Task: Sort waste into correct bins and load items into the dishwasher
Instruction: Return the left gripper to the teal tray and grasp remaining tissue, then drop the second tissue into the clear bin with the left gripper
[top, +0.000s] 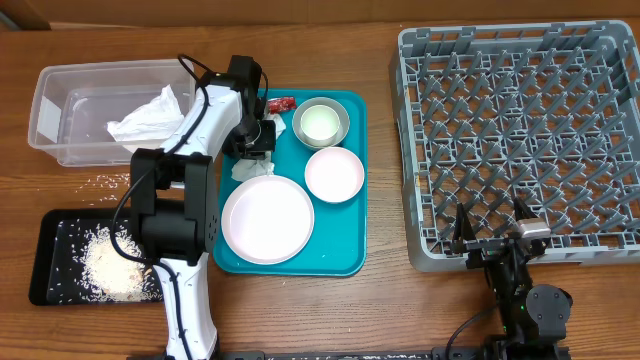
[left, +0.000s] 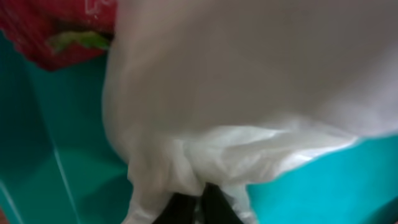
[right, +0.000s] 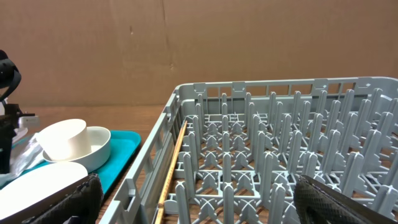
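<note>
My left gripper (top: 256, 140) is down on the teal tray (top: 345, 255), shut on a crumpled white napkin (top: 250, 168). In the left wrist view the napkin (left: 249, 93) fills the frame, bunched around the fingertips (left: 199, 210). The red wrapper (top: 281, 103) lies just beyond it and also shows in the left wrist view (left: 56, 31). On the tray stand the large white plate (top: 267, 220), the small white bowl (top: 334, 173) and the grey bowl (top: 340, 112) with the white cup (top: 319, 123) in it. My right gripper (top: 492, 235) is open and empty at the front edge of the grey dish rack (top: 520, 130).
The clear tub (top: 60, 110) at the back left holds another napkin (top: 150, 120). The black tray (top: 50, 250) at the front left holds a pile of rice (top: 108, 262). Loose rice grains (top: 110, 181) lie on the table between them. The rack (right: 261, 155) fills the right wrist view.
</note>
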